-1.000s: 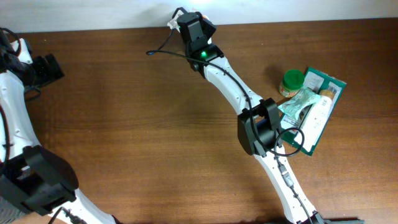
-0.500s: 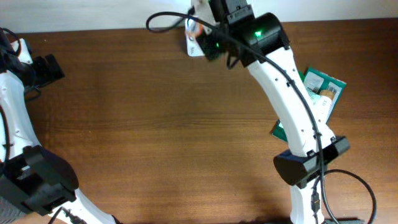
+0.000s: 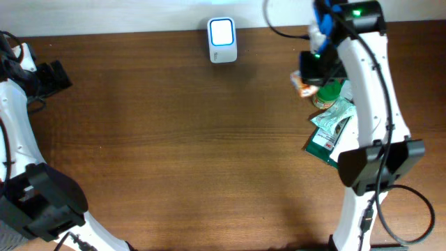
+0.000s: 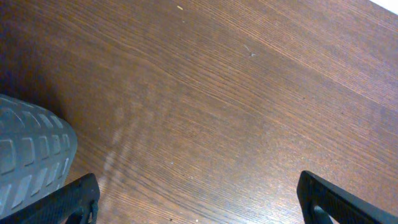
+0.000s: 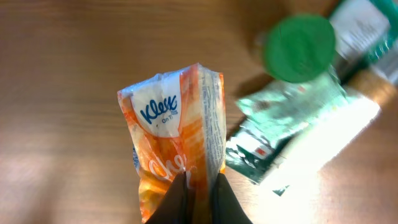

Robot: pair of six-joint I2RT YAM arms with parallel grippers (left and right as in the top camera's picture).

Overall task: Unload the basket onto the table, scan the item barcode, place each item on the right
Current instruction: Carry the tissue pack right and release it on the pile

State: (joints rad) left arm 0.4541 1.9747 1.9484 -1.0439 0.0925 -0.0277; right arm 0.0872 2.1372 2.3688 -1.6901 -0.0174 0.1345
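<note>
Tissue pack (image 5: 177, 143) clamped in right gripper (image 5: 198, 186) beside pile (image 3: 327, 124), well apart from scanner (image 3: 222, 40); left gripper (image 4: 199, 205) spread, idle. Carry step, likely: you set pack down beside pile next.

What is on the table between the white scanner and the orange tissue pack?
Nothing. In the overhead view, only bare brown table lies between the scanner and the tissue pack.

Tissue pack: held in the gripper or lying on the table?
Held. The right gripper is shut on the tissue pack, pinching its lower edge above the table.
</note>
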